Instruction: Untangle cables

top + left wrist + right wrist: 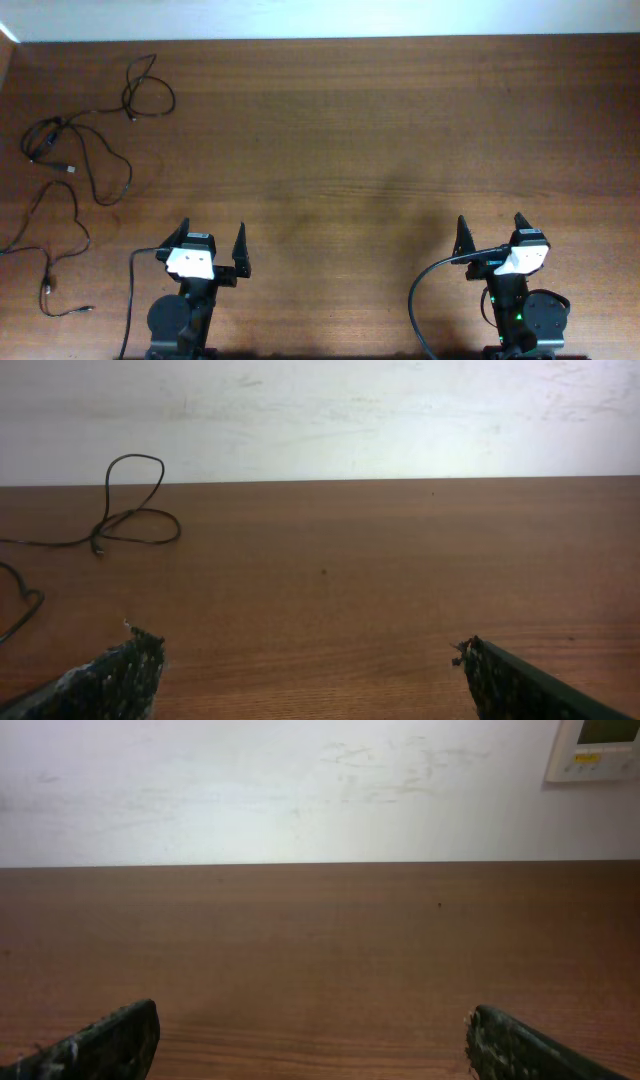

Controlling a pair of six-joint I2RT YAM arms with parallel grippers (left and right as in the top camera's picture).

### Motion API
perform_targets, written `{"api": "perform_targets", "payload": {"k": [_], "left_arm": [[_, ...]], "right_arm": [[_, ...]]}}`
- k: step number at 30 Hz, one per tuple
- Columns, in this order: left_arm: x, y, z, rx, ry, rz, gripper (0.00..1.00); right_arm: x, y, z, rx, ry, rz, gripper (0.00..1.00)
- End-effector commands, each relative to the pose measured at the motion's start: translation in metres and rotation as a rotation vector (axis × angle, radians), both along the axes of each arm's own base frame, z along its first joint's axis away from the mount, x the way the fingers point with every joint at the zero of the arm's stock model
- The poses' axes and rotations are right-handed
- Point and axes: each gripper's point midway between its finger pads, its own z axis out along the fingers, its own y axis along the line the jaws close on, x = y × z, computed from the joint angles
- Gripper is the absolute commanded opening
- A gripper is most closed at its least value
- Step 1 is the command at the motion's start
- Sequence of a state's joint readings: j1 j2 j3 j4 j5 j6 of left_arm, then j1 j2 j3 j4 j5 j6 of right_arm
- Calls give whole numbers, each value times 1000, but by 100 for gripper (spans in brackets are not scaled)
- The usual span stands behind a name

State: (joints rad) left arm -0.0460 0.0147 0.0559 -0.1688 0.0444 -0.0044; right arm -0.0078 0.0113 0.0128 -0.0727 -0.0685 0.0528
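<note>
Cables (pixel 42 140) partly beyond left edge

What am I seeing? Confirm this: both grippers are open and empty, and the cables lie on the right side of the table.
Wrong on one point: the cables lie on the left side of the table, out beyond the left gripper, as the overhead view shows. The left gripper and right gripper are indeed open and empty.

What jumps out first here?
The cables sprawl in loose loops along the left side of the table. The left gripper and right gripper sit open and empty at the near edge, neither touching the cables.
</note>
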Motion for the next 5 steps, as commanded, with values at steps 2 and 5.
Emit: {"api": "perform_targets", "payload": {"k": [2,5], "left_arm": [[0,-1,-1,-3,-4,-3,99],[0,-1,-1,-3,-4,-3,99]], "right_arm": [[0,-2,-2,3,0,-12,99],[0,-2,-2,3,0,-12,99]]}}
